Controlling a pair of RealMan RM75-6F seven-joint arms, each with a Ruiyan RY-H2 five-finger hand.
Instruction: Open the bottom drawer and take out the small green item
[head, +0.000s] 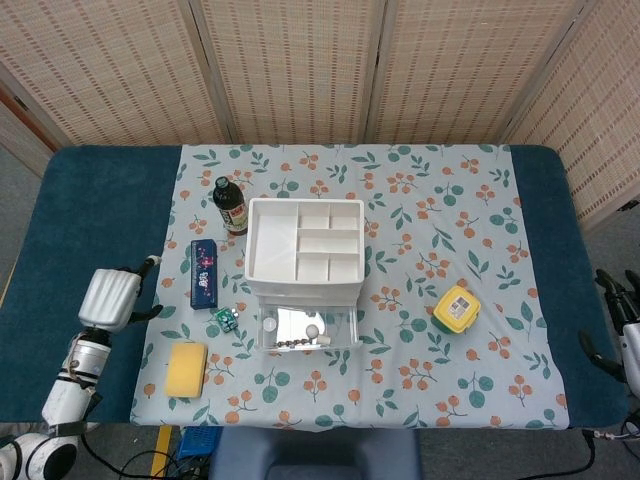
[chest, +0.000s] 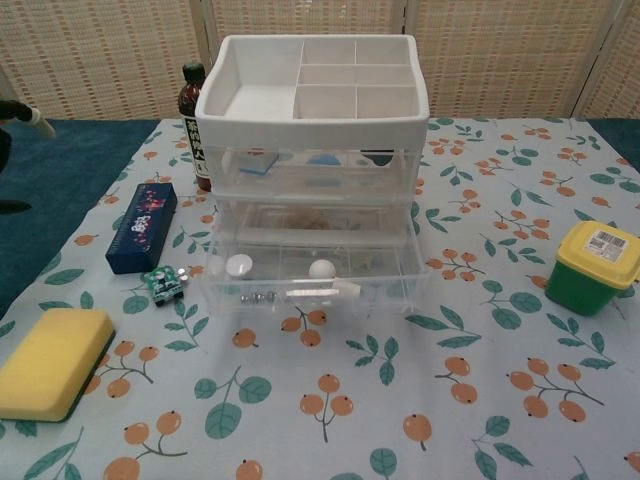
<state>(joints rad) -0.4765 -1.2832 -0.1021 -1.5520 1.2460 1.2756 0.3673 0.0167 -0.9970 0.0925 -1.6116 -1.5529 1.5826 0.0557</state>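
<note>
The small green item (head: 224, 319) (chest: 163, 283) lies on the floral cloth, just left of the drawer unit (head: 304, 252) (chest: 312, 110). The clear bottom drawer (head: 306, 331) (chest: 312, 275) is pulled out, with white balls and small beads inside. My left hand (head: 110, 298) hovers over the blue table edge, well left of the item, fingers apart and holding nothing. Only its fingertips (chest: 30, 117) show in the chest view. My right hand (head: 612, 315) shows only as dark fingers, spread apart, at the right frame edge beyond the table.
A dark blue box (head: 204, 272) (chest: 142, 226) lies behind the green item. A yellow sponge (head: 186, 369) (chest: 50, 360) sits front left. A dark bottle (head: 230, 205) (chest: 193, 125) stands behind the unit's left corner. A yellow-lidded green container (head: 456, 309) (chest: 595, 267) stands to the right.
</note>
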